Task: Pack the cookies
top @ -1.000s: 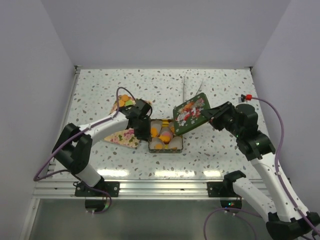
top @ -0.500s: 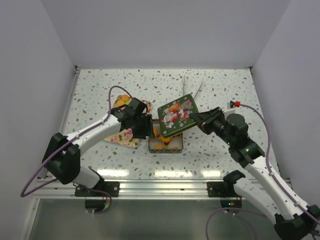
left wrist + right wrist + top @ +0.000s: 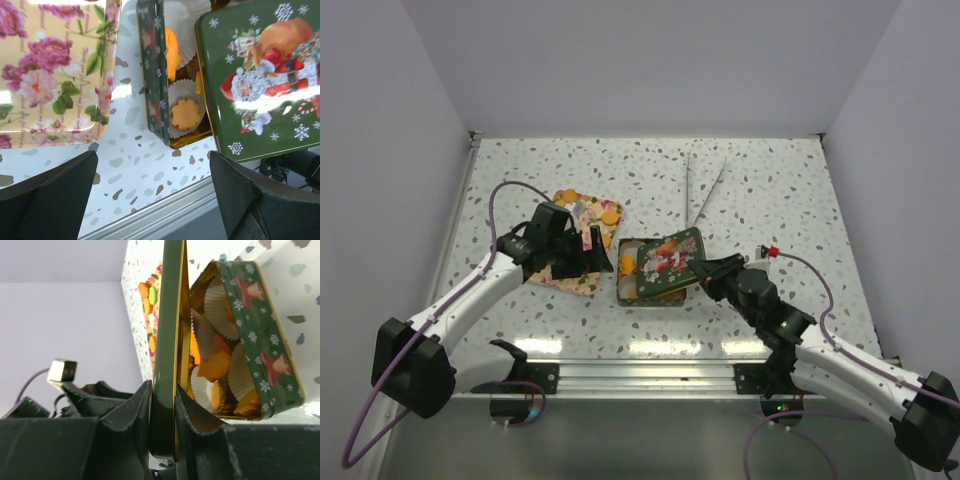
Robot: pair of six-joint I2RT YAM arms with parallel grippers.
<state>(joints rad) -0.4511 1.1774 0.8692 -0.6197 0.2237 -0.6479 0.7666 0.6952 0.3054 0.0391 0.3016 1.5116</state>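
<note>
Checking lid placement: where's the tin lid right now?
Top view, centre: the lid is held by the right gripper over the right part of the open tin, right of the floral tray.

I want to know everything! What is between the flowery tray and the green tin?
Nothing: just a bare strip of speckled table between the tray and the tin, shown in the left wrist view.

Both arms wear white shells on their long links and black housings at the joints. A purple cable [image 3: 493, 205] loops off the left arm [image 3: 470, 290] toward 11 o'clock. The right arm [image 3: 840, 362] carries another, tipped with a red plug [image 3: 772, 250] at its 12 o'clock side. The left gripper [image 3: 150, 195] has matte black wedge-shaped fingers [image 3: 50, 195], and the right gripper [image 3: 162, 405] has the same dark fingers [image 3: 132, 412].
</note>
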